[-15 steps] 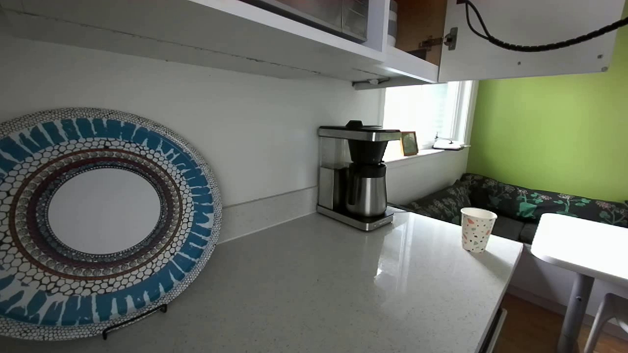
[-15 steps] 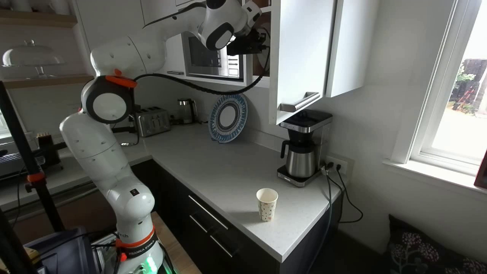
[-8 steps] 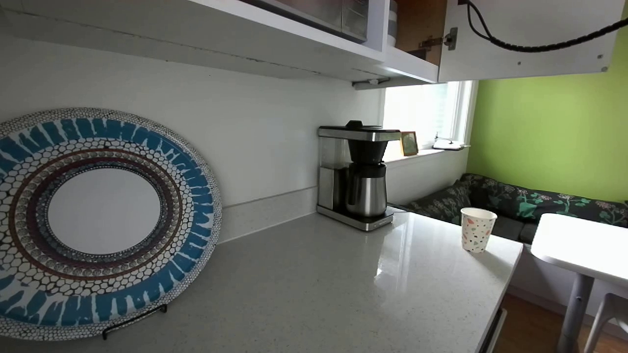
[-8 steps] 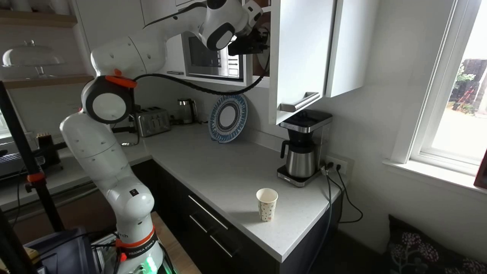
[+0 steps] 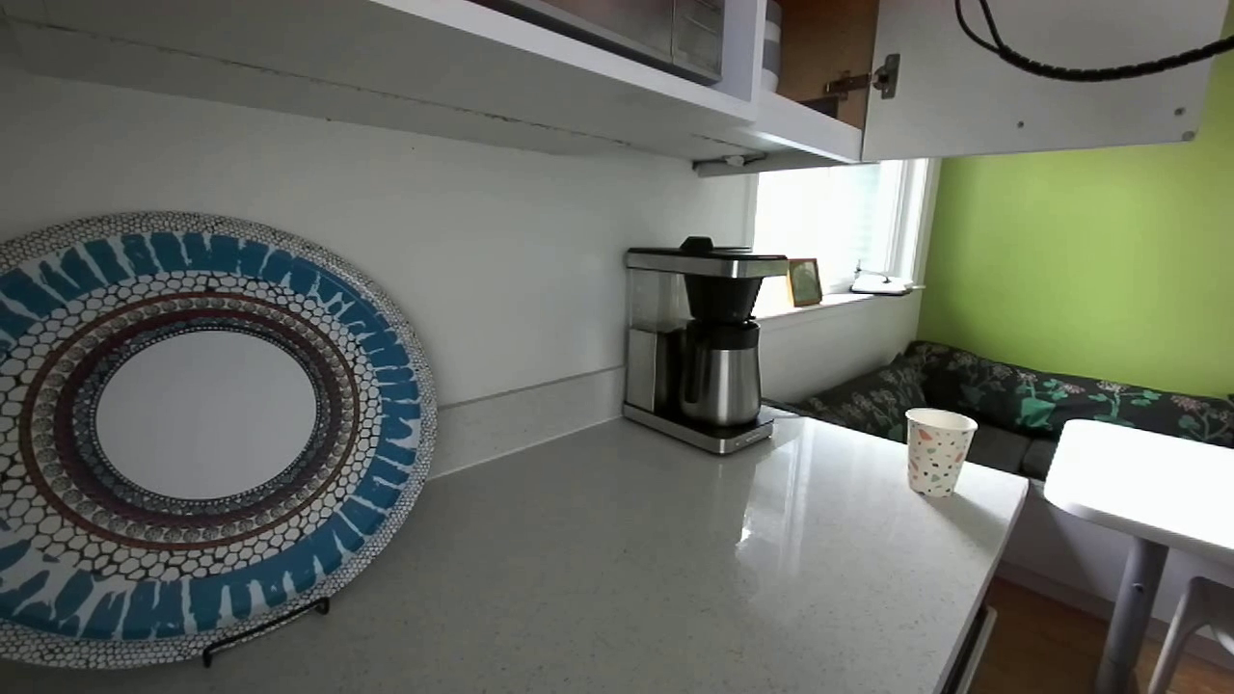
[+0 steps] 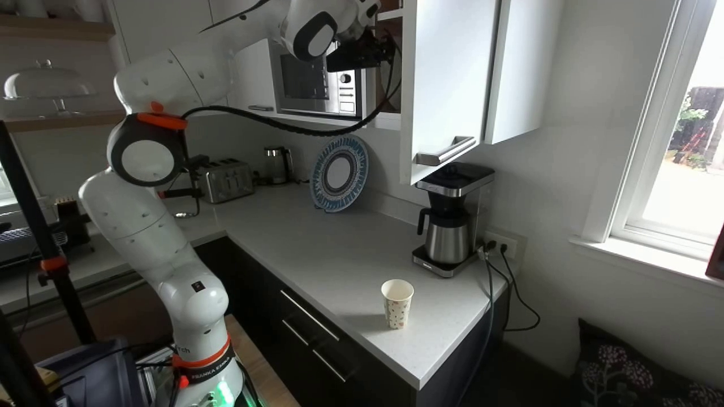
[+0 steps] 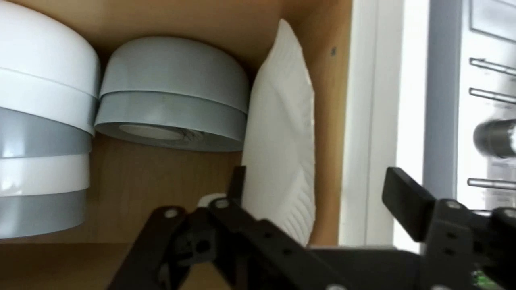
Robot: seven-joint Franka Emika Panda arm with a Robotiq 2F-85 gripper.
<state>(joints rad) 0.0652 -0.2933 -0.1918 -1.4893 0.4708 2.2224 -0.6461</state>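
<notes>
Desk (image 6: 339, 254), pale-topped: well below the claw (image 7: 318, 183).
Cabinet (image 7: 330, 121), wood-lined, open: directly ahead of the claw.
Microwave (image 6: 308, 85): just beside the claw.
Coffee maker (image 6: 447, 237), steel and black: on the desk, below the claw.
Claw, black: fingers (image 7: 407, 201) spread wide, gripping nothing that I see.
White plate (image 7: 278, 133), ruffle-edged, on its edge: seen between the claw's fingers, nearer one; contact I cannot tell.
Bowls (image 7: 173, 80), grey and white: in the cabinet, past one finger.
Paper cup (image 6: 397, 311): on the desk, below the claw.

The fingers (image 7: 236, 187) hide the white plate (image 7: 278, 133) — its lower part.
</notes>
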